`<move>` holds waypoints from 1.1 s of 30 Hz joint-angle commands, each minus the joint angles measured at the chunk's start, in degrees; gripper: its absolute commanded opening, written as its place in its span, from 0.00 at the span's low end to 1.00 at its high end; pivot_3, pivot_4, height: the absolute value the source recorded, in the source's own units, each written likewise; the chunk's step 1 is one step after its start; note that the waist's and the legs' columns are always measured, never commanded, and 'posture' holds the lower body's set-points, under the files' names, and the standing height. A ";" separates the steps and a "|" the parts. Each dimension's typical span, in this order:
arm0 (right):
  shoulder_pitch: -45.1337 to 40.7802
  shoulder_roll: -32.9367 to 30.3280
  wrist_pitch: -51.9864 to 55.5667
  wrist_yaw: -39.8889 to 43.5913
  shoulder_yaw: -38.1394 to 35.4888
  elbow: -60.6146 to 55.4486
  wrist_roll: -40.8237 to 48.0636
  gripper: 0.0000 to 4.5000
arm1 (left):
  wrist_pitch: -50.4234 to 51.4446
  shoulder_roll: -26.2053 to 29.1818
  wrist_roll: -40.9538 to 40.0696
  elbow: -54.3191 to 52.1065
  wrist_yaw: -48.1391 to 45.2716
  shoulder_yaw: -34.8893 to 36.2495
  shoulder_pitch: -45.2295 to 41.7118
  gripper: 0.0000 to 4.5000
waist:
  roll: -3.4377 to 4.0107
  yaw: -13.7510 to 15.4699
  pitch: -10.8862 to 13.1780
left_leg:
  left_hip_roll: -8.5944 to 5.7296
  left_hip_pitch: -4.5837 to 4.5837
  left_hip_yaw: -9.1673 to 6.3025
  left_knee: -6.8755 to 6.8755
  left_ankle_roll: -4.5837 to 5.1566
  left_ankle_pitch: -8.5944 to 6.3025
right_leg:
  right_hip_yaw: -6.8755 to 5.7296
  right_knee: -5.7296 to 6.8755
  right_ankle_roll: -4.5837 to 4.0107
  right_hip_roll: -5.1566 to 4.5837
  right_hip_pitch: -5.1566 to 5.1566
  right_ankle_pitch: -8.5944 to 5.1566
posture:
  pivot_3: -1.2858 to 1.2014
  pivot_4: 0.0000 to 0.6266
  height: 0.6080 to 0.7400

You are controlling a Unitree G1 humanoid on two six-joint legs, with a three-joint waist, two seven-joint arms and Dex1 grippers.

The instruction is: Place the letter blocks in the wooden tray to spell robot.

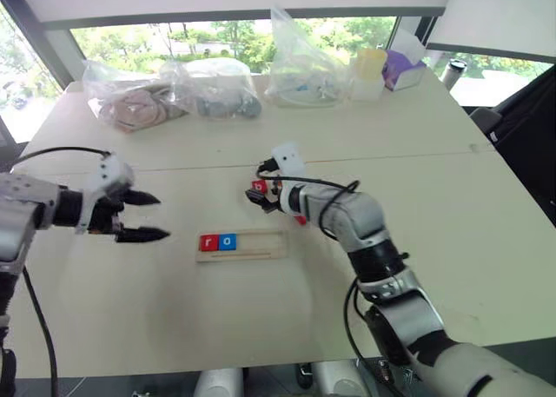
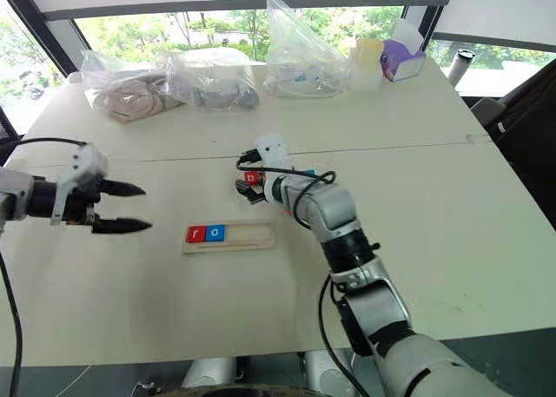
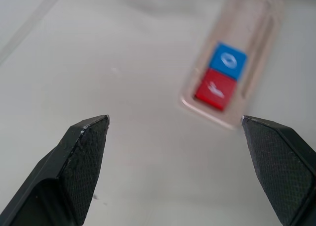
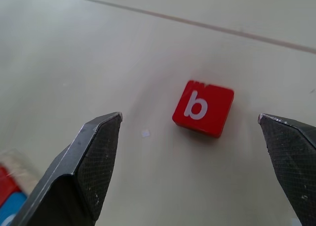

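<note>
The wooden tray (image 1: 242, 245) lies on the table (image 1: 417, 197) with two letter blocks already at its left end: a red "r" block (image 1: 208, 242) and, touching it, a blue "o" block (image 1: 227, 241); the rest of the tray is free. The red "b" block (image 4: 203, 108) lies flat on the table just beyond the tray, and the right end effector (image 1: 259, 193) hovers over it with its fingers wide, one on each side and not touching it. The left end effector (image 1: 143, 216) is also wide and empty, well to the left of the tray. I think the next step is to close on the "b" and set it beside the "o". The main risk is in the grasp: the block is thin and lies a little turned against the fingers, so they may catch its corners and make it rotate or slide away. A second risk is the placing: if the block comes down tilted, it can rest on the thin rim, or push the "o" and "r" out of line. The letter could also end turned the wrong way.
</note>
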 commanded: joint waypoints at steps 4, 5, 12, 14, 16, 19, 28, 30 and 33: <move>-5.66 4.84 -8.57 -2.12 -1.22 11.53 -5.18 1.00 | 10.19 -7.31 -7.05 -16.53 14.55 9.87 6.77 0.99 | -0.11 -0.03 -0.07 | -0.01 0.04 0.03 0.00 0.00 0.00 | 0.13 0.01 0.00 -0.01 0.02 0.02 | 0.52 0.24 1.00; -6.16 5.36 -10.06 -2.43 -1.20 13.89 -6.08 1.00 | 11.24 -8.32 -7.67 -18.03 16.59 10.83 7.20 0.99 | -0.14 -0.02 -0.08 | 0.01 0.04 0.00 -0.01 0.00 0.00 | 0.13 0.02 -0.01 0.02 0.01 0.02 | 0.52 0.24 1.00; -6.19 7.14 -12.59 -3.48 -1.11 17.79 -10.03 0.59 | 14.40 -8.96 -10.49 -23.88 22.85 13.46 9.63 1.00 | -0.15 -0.11 -0.09 | 0.01 0.19 -0.02 -0.01 -0.01 0.00 | 0.13 0.07 -0.08 0.04 0.12 0.06 | 0.52 0.24 1.00; -5.63 7.07 -12.61 -3.51 -0.97 17.08 -11.04 0.35 | 14.00 -8.17 -10.78 -23.65 22.95 12.43 9.00 1.00 | -0.15 -0.16 -0.09 | 0.01 0.19 -0.03 -0.01 -0.01 0.00 | 0.12 0.07 -0.08 0.07 0.12 0.05 | 0.52 0.24 1.00; -5.58 6.84 -12.95 -3.71 -1.41 16.08 -11.63 0.27 | 13.77 -8.03 -11.07 -23.36 23.31 10.81 7.71 1.00 | -0.14 -0.13 -0.09 | 0.01 0.19 -0.03 -0.03 -0.01 0.00 | 0.12 0.06 -0.08 0.09 0.11 0.05 | 0.52 0.24 1.00; -5.46 3.64 -13.87 -2.67 -1.76 7.84 -12.80 0.27 | 13.59 -8.98 -11.75 -23.10 23.80 7.53 5.01 1.00 | -0.12 0.14 -0.07 | -0.01 0.16 -0.04 -0.03 -0.01 0.00 | 0.12 0.05 -0.08 0.07 0.11 0.05 | 0.52 0.24 1.00; 9.48 -13.97 10.01 5.22 -1.17 -34.57 -14.96 0.27 | 11.09 -11.01 -10.54 -22.76 24.35 -2.40 1.02 1.00 | -0.18 0.10 -0.11 | -0.15 0.07 -0.02 -0.10 -0.02 -0.01 | 0.19 -0.09 0.12 -0.05 0.07 -0.01 | 0.52 0.24 1.00; 14.97 -11.80 22.04 4.09 -8.84 -43.57 -13.87 0.27 | 11.64 -12.79 -12.18 -22.86 24.14 -4.14 -1.06 1.00 | -0.16 0.22 -0.09 | -0.08 0.08 -0.04 -0.13 -0.02 -0.01 | 0.18 -0.05 0.07 0.04 0.04 -0.03 | 0.52 0.24 1.00; 19.18 -2.27 34.43 1.21 -17.17 -50.51 -14.89 0.27 | 10.83 -13.25 -11.36 -21.51 23.05 -7.05 -2.82 1.00 | -0.16 0.03 -0.09 | -0.08 0.07 -0.08 -0.09 -0.02 0.00 | 0.15 0.03 0.04 0.06 0.02 -0.03 | 0.52 0.24 1.00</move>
